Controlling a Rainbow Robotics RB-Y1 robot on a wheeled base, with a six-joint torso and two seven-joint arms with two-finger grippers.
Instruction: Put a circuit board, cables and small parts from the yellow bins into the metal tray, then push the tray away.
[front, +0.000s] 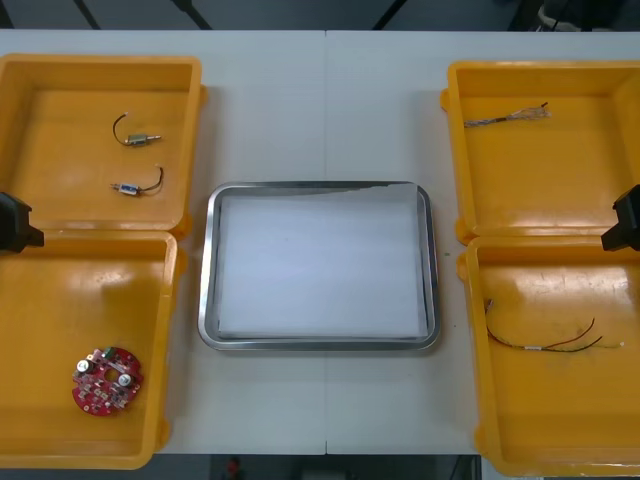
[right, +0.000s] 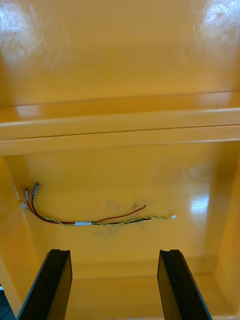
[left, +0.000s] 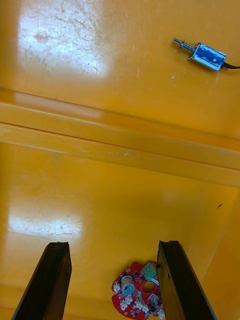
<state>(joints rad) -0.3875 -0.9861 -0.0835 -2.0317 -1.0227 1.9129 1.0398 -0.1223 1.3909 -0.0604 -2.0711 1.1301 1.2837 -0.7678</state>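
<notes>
- Surface: light, carrying four yellow bins and a metal tray.
- Bins: far left bin and near left bin stand rim to rim, as do far right bin and near right bin. The right pair is cut off by the front view's edge.
- Metal tray: between the two pairs, white inside, touching no bin.
- Left gripper: fingers spread wide, holding nothing, above the near left bin. In the front view it is cut off at the edge, over the shared rims.
- Right gripper: fingers likewise spread and holding nothing, above the near right bin.
- Circuit board: lies whole in the near left bin in the front view. In the left wrist view it is partly hidden behind one finger.
- Red and yellow cable: on the near right bin's floor. The right wrist view resolves its strands and end plugs.
- Twisted cable: in the far right bin, colour hard to make out.
- Small metal parts: two in the far left bin, each with a dark lead. The left wrist view shows one close, its lead cut off.
</notes>
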